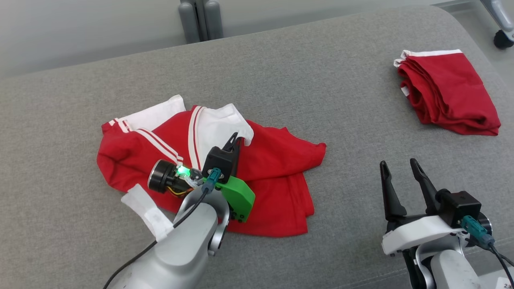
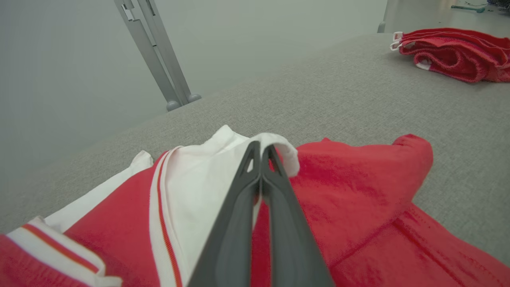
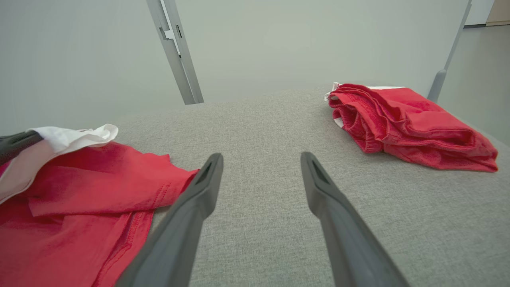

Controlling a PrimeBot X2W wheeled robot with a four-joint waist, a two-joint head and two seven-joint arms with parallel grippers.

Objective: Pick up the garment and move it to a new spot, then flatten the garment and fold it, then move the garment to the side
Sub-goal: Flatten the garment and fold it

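Note:
The garment (image 1: pixel 273 168), a crumpled red top with white panels and red-and-white striped trim, lies at the left centre of the grey padded surface (image 1: pixel 321 72). My left gripper (image 1: pixel 236 138) rests on top of it, shut, with the white fold (image 2: pixel 279 139) pinched at its tips (image 2: pixel 261 147) and curling over them. My right gripper (image 1: pixel 398 163) stands open over bare surface to the garment's right, nothing between its fingers (image 3: pixel 261 156). The garment's red hem (image 3: pixel 79 183) lies just left of it.
A second red garment, folded (image 1: pixel 445 92), sits at the far right near the surface's edge (image 3: pixel 406 123). Grey metal posts (image 1: pixel 200 20) stand behind the far edge. Bare surface stretches between the two garments.

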